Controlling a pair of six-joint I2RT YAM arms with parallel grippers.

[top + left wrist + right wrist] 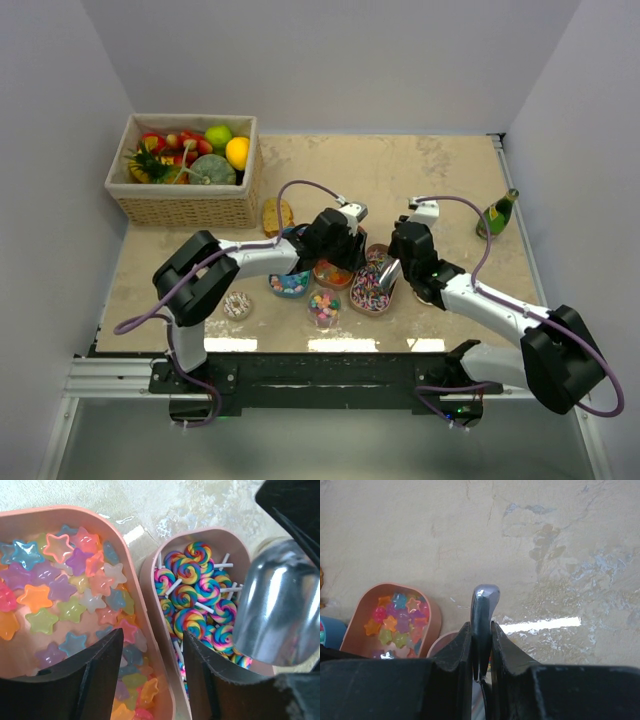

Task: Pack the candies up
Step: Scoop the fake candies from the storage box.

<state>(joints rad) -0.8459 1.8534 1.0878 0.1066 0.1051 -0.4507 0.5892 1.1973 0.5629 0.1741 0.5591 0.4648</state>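
Translucent star candies (65,595) fill a pink bowl (131,555). Swirled rainbow lollipop candies (197,597) fill a second pink bowl (240,547) beside it. My left gripper (152,675) is open, its jaws straddling the two touching rims; it hangs over the star bowl (332,272) in the top view. My right gripper (481,645) is shut on the handle of a metal scoop (484,605). The scoop's bowl (277,615) rests over the lollipops (370,290). A clear cup of pastel balls (323,305) stands in front.
A blue bowl (289,284) and a sprinkled round cookie (237,305) lie front left. A wicker basket of fruit (185,205) stands back left, a brown biscuit (277,215) beside it. A green bottle (497,213) stands at the right edge.
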